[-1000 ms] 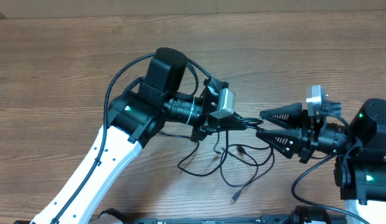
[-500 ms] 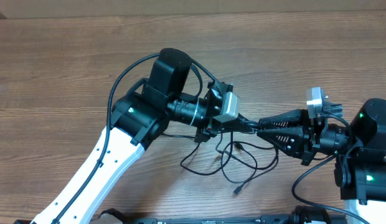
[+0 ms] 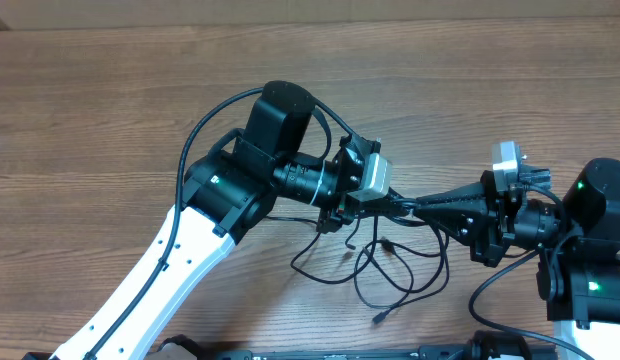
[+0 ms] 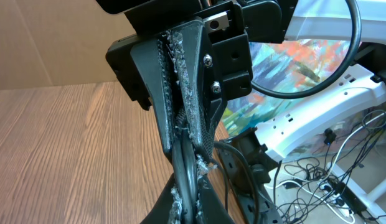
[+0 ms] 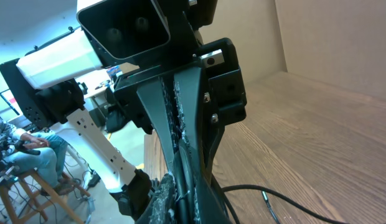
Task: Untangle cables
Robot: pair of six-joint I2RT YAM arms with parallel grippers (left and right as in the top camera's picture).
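Two pincers clamped on cables [image 3: 378, 317]: left pincer [image 3: 394, 200], right pincer [image 3: 422, 205] tip-to-tip, apparently same strand.

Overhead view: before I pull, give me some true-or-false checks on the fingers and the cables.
1. The left gripper has its fingers shut on the cables. True.
2. The right gripper stands wide open. False: its fingers are closed.
3. The two grippers' tips are far apart. False: they almost meet.
4. A loose plug end lies on the table. True.
5. The cables run in one straight line. False: several loops cross below the grippers.
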